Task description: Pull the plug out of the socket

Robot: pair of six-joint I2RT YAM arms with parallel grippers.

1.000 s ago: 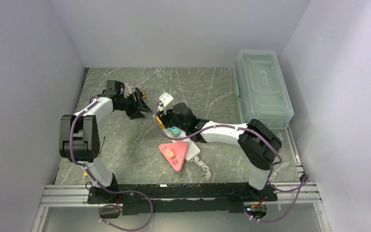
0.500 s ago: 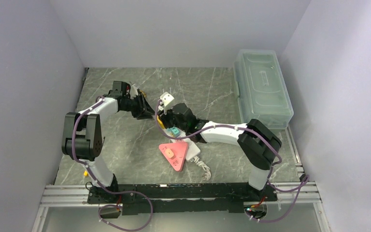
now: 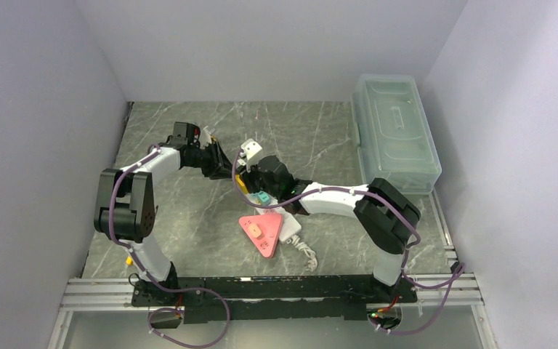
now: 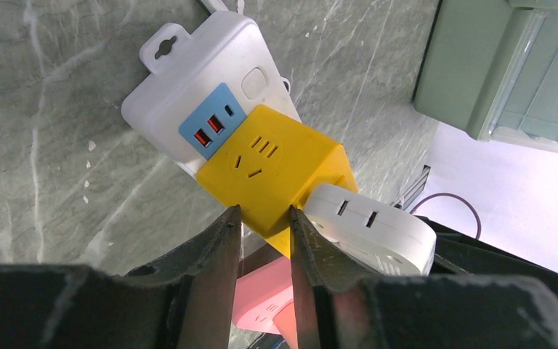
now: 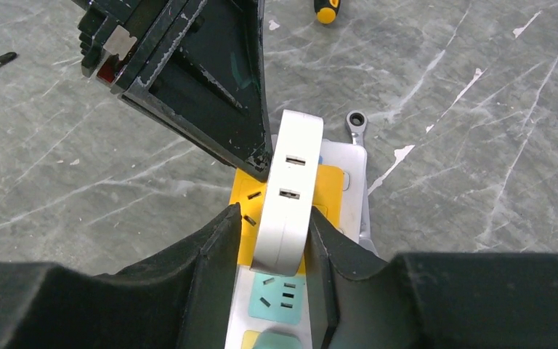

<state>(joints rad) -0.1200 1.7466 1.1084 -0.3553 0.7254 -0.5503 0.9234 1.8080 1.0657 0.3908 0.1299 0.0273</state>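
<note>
Your right claw (image 5: 272, 218) closing around the white plug (image 5: 288, 193), power strip (image 4: 189, 94) directly beneath it, your left claw (image 4: 263, 212) at the strip's yellow outlet (image 4: 269, 171), narrow gap, grip can't be told.

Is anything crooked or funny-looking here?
Yes. A wrench seems tucked under the far end of the socket, so the strip may not lie flat. The right gripper is closing around the white plug standing on its yellow face.

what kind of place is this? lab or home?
Likely a robot lab cell: blank walls box in a marble-look table, two arms bolted to a metal rail, power strip as prop.
</note>
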